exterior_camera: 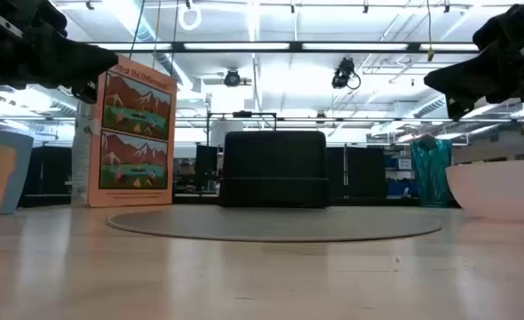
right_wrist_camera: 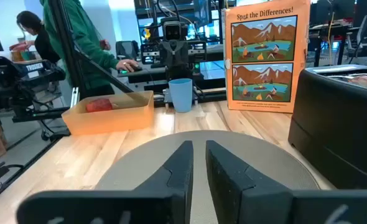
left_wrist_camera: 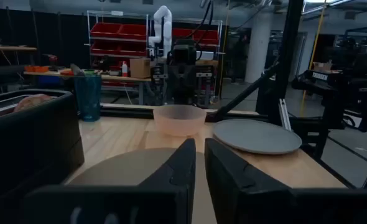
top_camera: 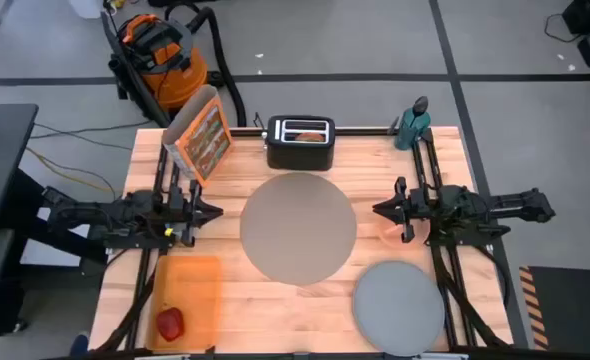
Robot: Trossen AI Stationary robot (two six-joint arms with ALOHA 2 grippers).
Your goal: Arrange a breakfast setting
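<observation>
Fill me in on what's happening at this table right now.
A breakfast setting is barely begun. The large round mat lies mid-table, with the grey plate off it near the front right corner. The apple sits in an orange tray at front left, and the pink bowl stands under the right arm. The left gripper and right gripper hover either side of the mat, fingers nearly shut, holding nothing.
</observation>
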